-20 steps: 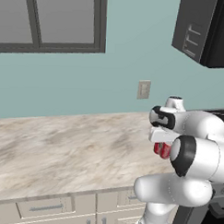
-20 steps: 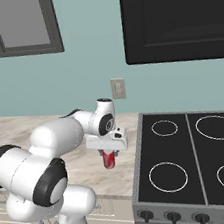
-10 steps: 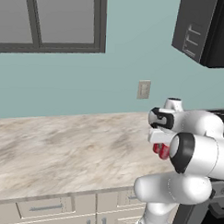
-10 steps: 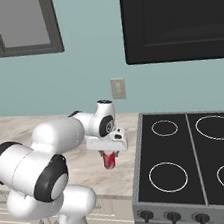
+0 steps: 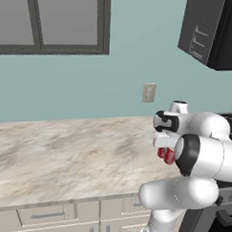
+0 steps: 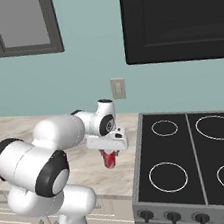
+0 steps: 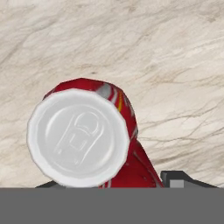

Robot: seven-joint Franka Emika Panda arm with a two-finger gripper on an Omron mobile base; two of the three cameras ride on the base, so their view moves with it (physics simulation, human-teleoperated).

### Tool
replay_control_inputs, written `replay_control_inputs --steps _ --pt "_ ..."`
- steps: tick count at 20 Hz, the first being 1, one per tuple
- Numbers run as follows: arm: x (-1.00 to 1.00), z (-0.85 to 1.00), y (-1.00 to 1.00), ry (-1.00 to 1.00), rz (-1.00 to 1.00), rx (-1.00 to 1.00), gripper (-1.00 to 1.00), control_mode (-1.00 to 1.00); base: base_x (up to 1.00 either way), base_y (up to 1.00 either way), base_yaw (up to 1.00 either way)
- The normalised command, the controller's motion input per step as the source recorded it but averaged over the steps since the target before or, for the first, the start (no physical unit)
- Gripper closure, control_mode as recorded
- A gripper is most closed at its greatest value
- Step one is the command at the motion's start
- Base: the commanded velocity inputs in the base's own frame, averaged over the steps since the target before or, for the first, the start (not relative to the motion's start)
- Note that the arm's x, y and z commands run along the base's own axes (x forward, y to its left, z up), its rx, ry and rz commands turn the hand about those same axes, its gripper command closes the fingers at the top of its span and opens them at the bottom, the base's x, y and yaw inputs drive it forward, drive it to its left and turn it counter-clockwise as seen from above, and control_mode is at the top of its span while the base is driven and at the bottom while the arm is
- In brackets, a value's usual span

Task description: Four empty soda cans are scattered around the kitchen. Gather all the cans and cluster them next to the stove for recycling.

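End effector (image 6: 109, 154) clenched around a red soda can (image 6: 109, 159), held upright just above the marble worktop (image 6: 15, 128), near the stove (image 6: 191, 158) on its left side. From the hand view the can (image 7: 83, 135) sits right under the palm, silvery top facing the camera, bare worktop (image 7: 175, 65) beneath. From the left base view the can (image 5: 167, 155) peeks out red under the wrist. Progress, as a judgement: this can looks nearly delivered, set-down beside the stove not yet done. Only one other can visible by the stove, so some of the gathering probably remains; can't tell how many.
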Motion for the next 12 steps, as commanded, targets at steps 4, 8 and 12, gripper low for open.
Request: replay_control_inputs --steps 4,8,12 --pt "0.00 -0.20 0.07 0.00 0.00 0.00 1.00 -1.00 0.00 0.00 0.00" --pt "0.00 -0.21 0.06 0.00 0.00 0.00 -1.00 -1.00 0.00 0.00 0.00" --pt "0.00 0.00 0.00 0.00 0.00 0.00 -1.00 -1.00 0.00 0.00 0.00"
